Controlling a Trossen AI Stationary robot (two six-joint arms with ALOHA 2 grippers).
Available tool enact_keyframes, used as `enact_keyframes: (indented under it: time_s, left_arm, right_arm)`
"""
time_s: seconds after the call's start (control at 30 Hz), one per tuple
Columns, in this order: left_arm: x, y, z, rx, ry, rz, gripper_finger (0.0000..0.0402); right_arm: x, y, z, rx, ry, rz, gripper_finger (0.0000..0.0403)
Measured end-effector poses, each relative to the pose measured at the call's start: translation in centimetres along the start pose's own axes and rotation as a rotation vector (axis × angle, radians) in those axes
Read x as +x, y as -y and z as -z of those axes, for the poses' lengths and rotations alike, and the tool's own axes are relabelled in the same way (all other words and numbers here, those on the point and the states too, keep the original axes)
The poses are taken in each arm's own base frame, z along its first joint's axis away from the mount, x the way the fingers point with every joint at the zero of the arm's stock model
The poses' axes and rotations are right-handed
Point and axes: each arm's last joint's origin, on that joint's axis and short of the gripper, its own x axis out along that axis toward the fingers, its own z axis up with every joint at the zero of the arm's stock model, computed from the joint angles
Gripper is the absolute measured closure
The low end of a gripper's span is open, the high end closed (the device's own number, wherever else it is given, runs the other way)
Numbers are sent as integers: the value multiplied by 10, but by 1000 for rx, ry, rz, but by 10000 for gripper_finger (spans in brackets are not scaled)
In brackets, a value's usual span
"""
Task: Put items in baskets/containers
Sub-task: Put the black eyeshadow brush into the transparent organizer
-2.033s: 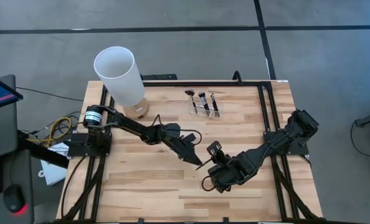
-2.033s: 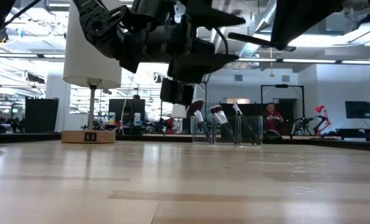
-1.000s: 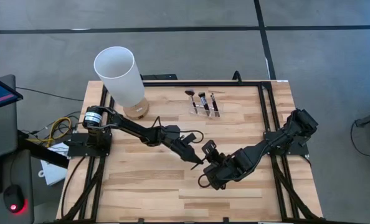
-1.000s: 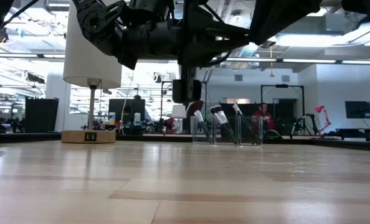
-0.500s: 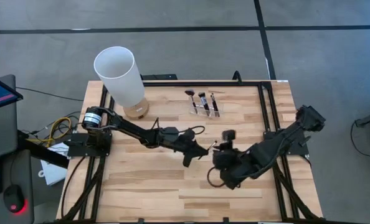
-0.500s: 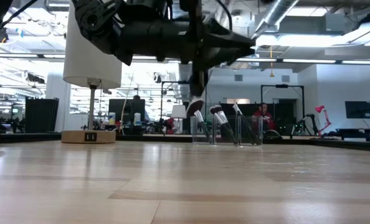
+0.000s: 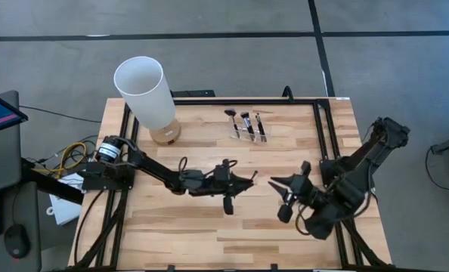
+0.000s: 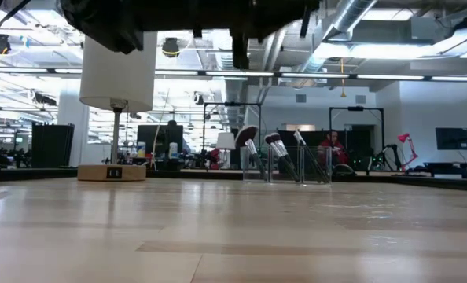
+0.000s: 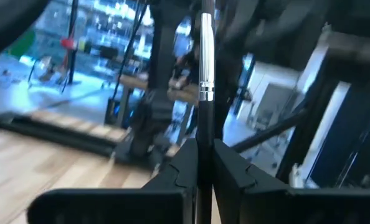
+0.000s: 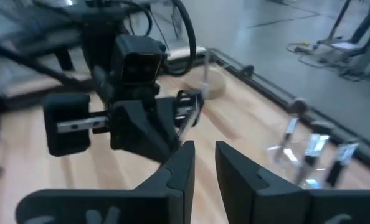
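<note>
Both arms have pulled apart since a moment ago: the right gripper (image 7: 274, 183) has backed off toward the table's 3 o'clock side, and the left gripper (image 7: 247, 179) has risen higher and now points across toward it. Left alone holds the brush (image 9: 205, 74) now. Seen from its wrist, the thin dark handle with its silver band runs straight out from between the two fingers (image 9: 184, 169), which are pinched on it from either side, so the brush stands up between them toward 12 o'clock. From above, the brush cannot be made out against the dark gripper near the table (image 7: 171, 227) centre.

Right's fingers (image 10: 179, 163) stand parted with bare space between them, holding nothing; they face the left gripper across a clear gap, the two well apart.

At the table's 12 o'clock edge stands the clear holder (image 7: 246, 128), with three brushes (image 7: 245, 119) leaning in its slots, bristles up; the low view shows a fan head (image 8: 244, 134) on the leftmost one. At 10 o'clock, well apart from the holder, rises the white cylinder (image 7: 145, 92) on its wooden base.

Beyond the table, a person (image 8: 332, 146) shows far off in the room.
</note>
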Motion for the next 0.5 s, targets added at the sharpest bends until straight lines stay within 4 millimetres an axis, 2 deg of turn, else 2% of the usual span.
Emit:
enact_keyframes:
  time_s: [0.13,0.23,0.33,0.5]
  left_arm:
    - [-4,12,-2,-8,37,19,376]
    - [-7,18,-1,3,36,22,376]
    - [-8,21,-1,35,35,27,376]
    - [-7,19,-1,48,39,35,376]
  right_arm:
    - [10,-12,19,77,49,-37,344]
    - [16,-25,21,66,119,-45,332]
    - [23,-32,18,34,156,-44,305]
    - [40,-33,20,9,148,7,249]
